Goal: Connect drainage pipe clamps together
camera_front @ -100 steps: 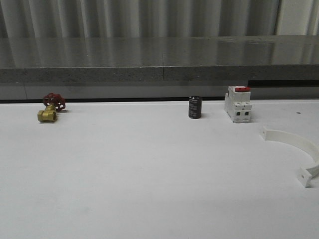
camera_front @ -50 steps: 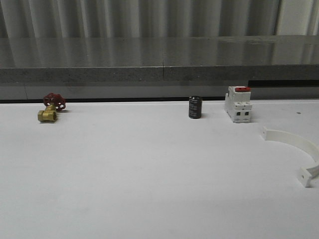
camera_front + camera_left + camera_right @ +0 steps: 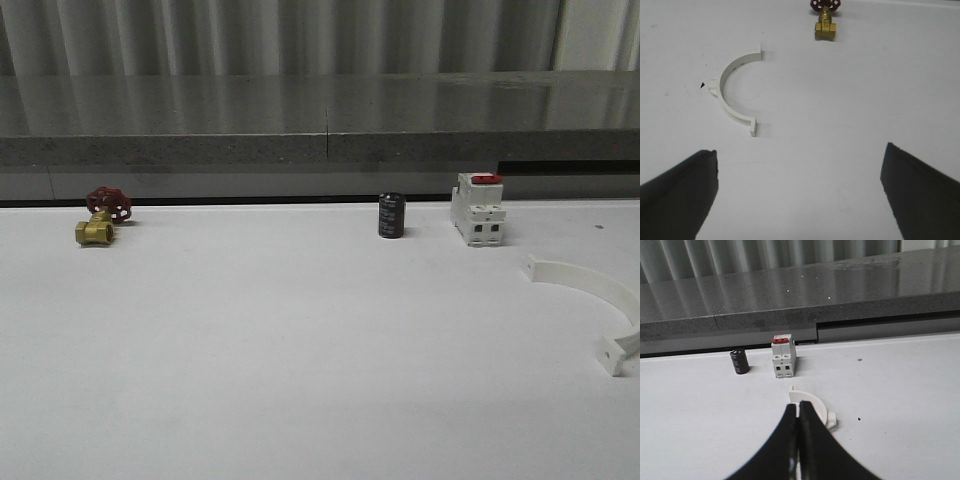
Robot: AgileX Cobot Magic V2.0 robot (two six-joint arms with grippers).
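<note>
One white drainage pipe clamp (image 3: 585, 277) lies at the table's right edge, its tabbed end (image 3: 610, 356) toward the front. In the right wrist view the same clamp (image 3: 815, 401) curves out from behind my right gripper (image 3: 798, 406). That gripper is shut, with nothing between its fingertips. The other drainage pipe clamp (image 3: 732, 95) lies flat on the table beyond my left gripper (image 3: 801, 150) and apart from it. The left gripper stands wide open with nothing between its fingers.
A brass valve with a red handwheel (image 3: 100, 220) sits at the back left and shows again as the valve (image 3: 824, 27). A black cylinder (image 3: 391, 215) and a white block with a red top (image 3: 478, 210) stand at the back. A grey ledge (image 3: 320, 140) runs behind the table.
The right-hand clamp has not shifted at the table's right edge. Nothing else has moved either.
</note>
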